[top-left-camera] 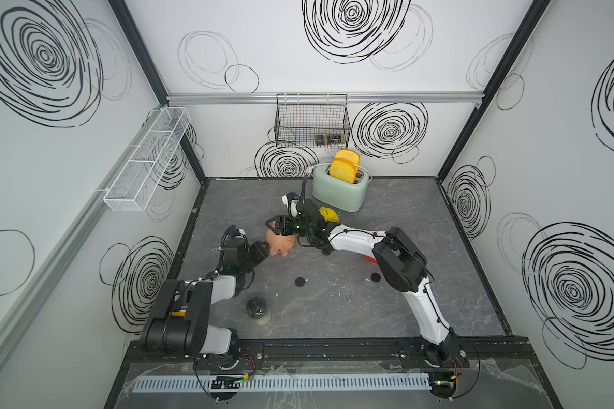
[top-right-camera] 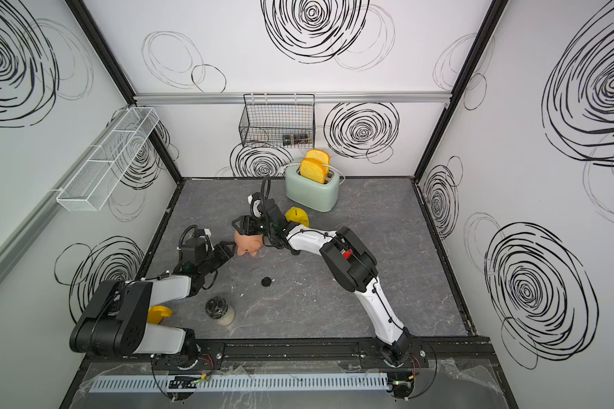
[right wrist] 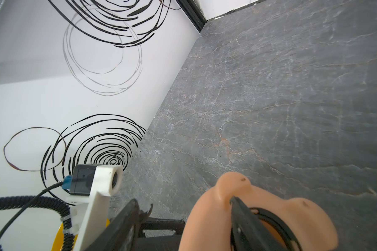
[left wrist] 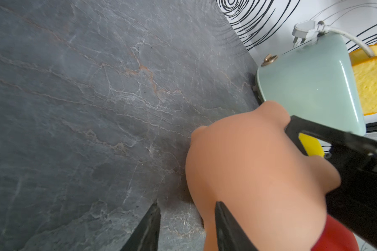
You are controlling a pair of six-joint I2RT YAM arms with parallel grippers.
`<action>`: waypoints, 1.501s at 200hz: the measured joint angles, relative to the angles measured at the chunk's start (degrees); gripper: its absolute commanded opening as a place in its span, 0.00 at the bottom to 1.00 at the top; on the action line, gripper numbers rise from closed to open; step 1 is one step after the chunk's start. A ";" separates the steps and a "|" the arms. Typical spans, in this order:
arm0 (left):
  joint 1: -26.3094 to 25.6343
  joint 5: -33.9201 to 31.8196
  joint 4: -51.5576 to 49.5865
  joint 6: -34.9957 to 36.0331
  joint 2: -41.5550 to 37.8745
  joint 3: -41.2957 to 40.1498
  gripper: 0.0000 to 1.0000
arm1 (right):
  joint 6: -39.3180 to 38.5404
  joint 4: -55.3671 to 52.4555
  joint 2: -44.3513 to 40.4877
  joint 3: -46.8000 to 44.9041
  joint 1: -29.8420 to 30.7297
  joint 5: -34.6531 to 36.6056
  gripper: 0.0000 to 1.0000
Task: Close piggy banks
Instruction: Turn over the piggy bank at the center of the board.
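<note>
Pink pig (right wrist: 259,217) sits low in my right wrist view: right claw (right wrist: 184,201) spread wide, one finger (right wrist: 248,217) at its belly hole (right wrist: 270,228) (top views hide that). Left claw (left wrist: 187,204), partly open, touches it.

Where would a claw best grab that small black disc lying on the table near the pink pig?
Probably by its rim, coming straight down from above. The black disc lies flat on the table, too low to catch from the side, so pinching across two opposite edges looks best. Being round, any pair of edges should do.
</note>
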 measured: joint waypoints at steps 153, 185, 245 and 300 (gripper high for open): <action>0.72 0.13 0.04 0.31 0.20 -0.76 0.46 | -2.14 -5.66 0.00 3.87 4.17 0.55 0.68; 0.94 0.59 0.15 0.33 0.20 -0.85 0.46 | -2.47 -6.05 0.00 4.26 5.16 0.28 0.68; 1.09 1.11 0.66 0.31 0.20 -1.05 0.46 | -4.50 -7.74 -0.02 4.35 5.33 1.27 0.69; 1.09 1.16 1.42 0.33 0.55 -1.07 0.46 | -7.26 -9.62 -2.03 3.65 5.38 3.41 0.69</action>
